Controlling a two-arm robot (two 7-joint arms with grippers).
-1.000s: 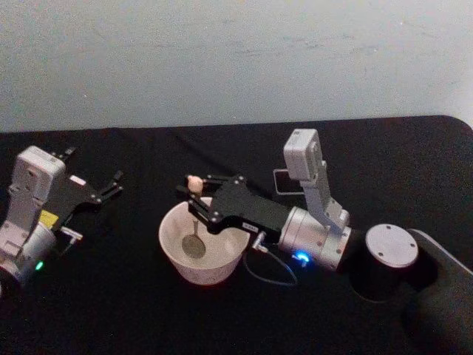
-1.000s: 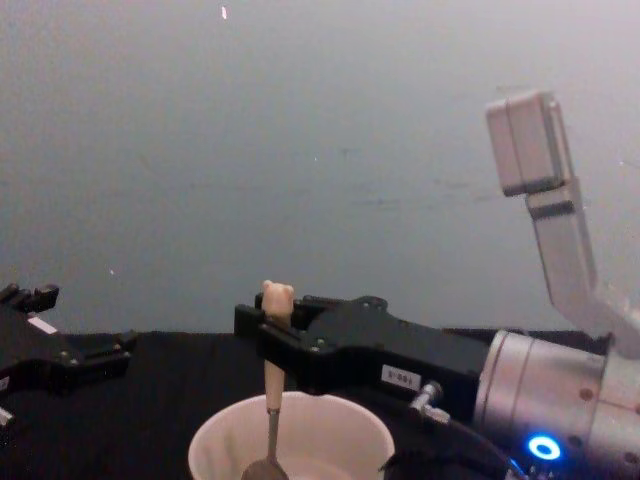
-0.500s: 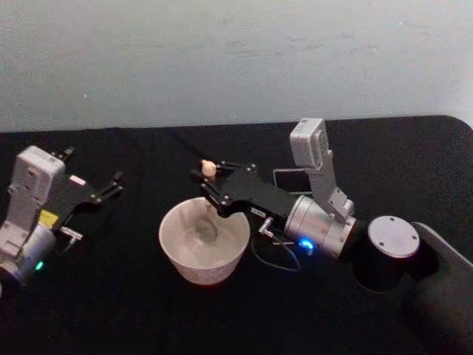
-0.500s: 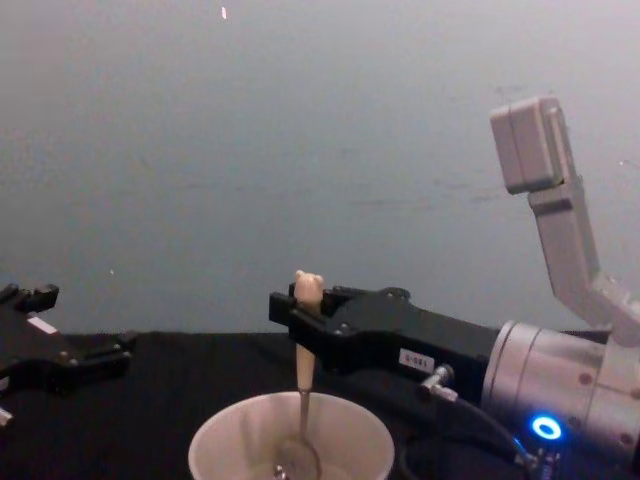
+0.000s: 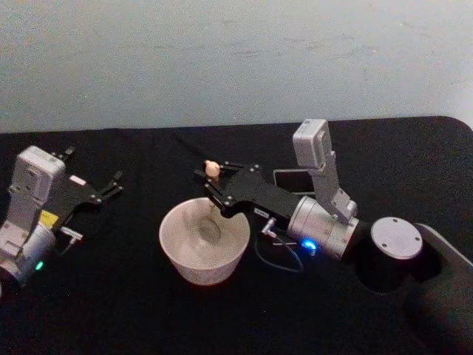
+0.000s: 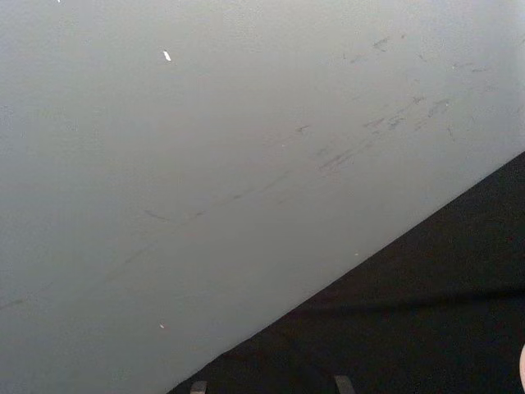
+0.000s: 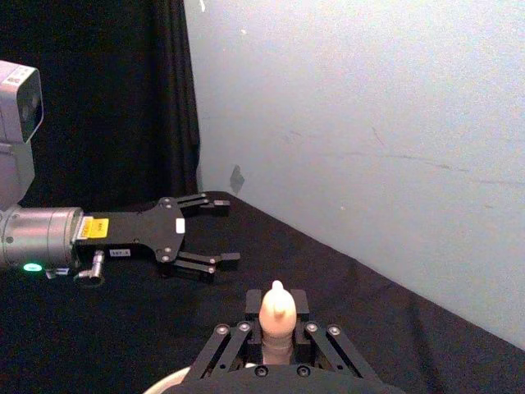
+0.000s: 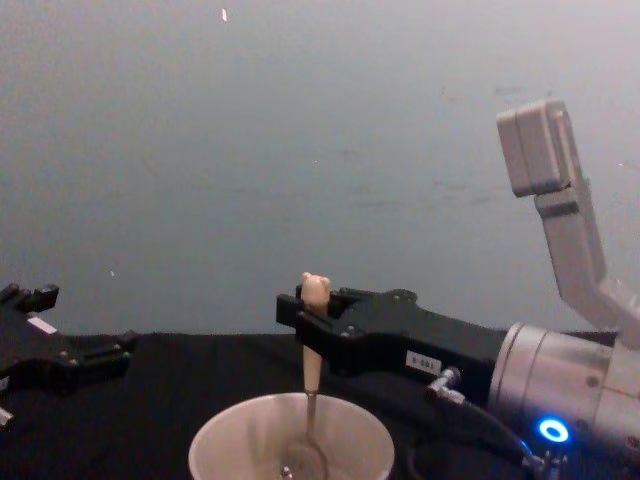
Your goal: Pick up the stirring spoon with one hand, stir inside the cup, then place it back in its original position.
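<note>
Spoon (image 8: 311, 365) upright in cup (image 5: 194, 268), bowl low near the bottom, handle clamped just under the bear knob by right pincer (image 5: 209, 185), reaching in above the far rim. Left pincer (image 7: 223, 230) parked well to the left over the table (image 5: 111, 310), spread apart, empty. Holder (image 5: 287, 180) just behind the right arm. Likely trouble: sweeping too wide and catching the wall, shoving or tipping the cup; pressing down and twisting the thin handle in the grip; afterwards, missing the narrow holder mouth.
</note>
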